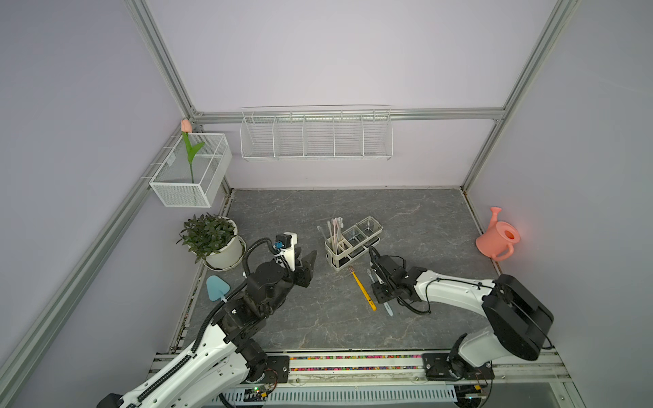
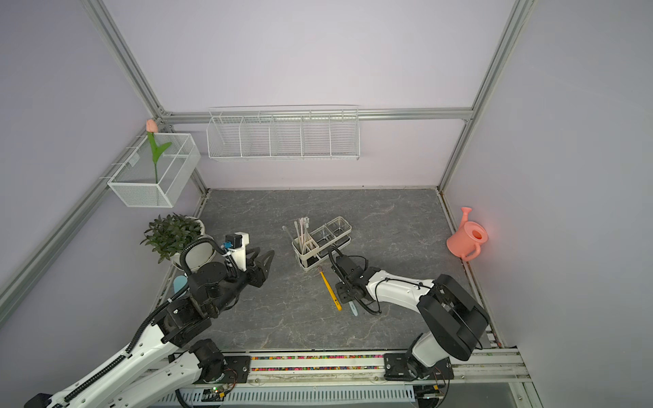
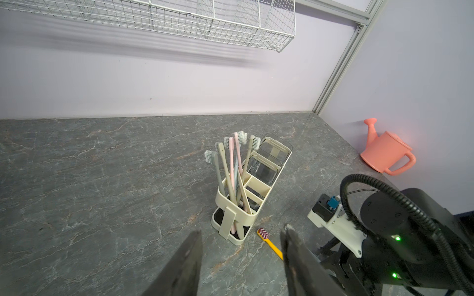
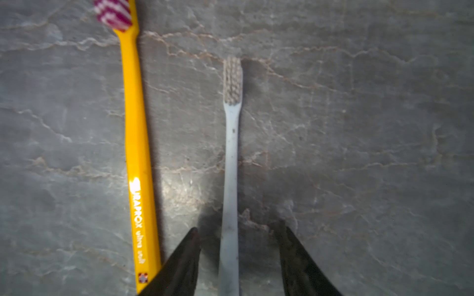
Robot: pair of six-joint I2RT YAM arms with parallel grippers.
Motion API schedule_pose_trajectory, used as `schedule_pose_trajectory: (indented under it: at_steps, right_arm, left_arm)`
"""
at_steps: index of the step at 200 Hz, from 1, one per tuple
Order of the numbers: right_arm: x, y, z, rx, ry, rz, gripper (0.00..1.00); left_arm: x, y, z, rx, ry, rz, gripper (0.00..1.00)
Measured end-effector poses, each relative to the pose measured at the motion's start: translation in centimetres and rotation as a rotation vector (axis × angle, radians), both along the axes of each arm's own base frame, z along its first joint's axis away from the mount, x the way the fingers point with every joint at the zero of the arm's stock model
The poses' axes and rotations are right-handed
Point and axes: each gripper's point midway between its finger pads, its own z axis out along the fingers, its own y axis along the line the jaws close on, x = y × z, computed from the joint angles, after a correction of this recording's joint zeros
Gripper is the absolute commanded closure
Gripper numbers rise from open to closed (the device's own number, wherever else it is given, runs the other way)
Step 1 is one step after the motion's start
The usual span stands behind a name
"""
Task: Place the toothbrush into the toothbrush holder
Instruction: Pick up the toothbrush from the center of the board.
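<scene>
A light blue toothbrush [image 4: 230, 159] lies flat on the grey stone tabletop, with a yellow toothbrush [image 4: 136, 128] close beside it. My right gripper [image 4: 237, 228] is down over the blue handle, open, with a gap on each side of it. In both top views the right gripper [image 1: 378, 282] covers the brush's middle. The cream toothbrush holder [image 1: 335, 260] stands just beyond, and several toothbrushes [image 3: 232, 164] fill its end compartment. My left gripper [image 1: 306, 255] hovers open and empty to the left of the holder [image 3: 228, 220].
A potted plant [image 1: 212, 240] and a blue trowel [image 1: 215, 288] sit at the left edge. A pink watering can [image 1: 496, 236] stands at the right wall. A long wire basket [image 1: 314, 137] and a mesh box [image 1: 192, 169] hang on the walls.
</scene>
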Motion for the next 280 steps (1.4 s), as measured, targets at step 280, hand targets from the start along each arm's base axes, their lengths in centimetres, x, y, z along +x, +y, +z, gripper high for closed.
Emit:
schedule_pose_trajectory:
  at_steps: [280]
  right_arm:
    - [-0.6,0.8,0.1,-0.133,-0.048,0.035,0.93]
  left_arm:
    - [0.7,-0.2,-1.2,-0.045,0.07,0.044,0.45]
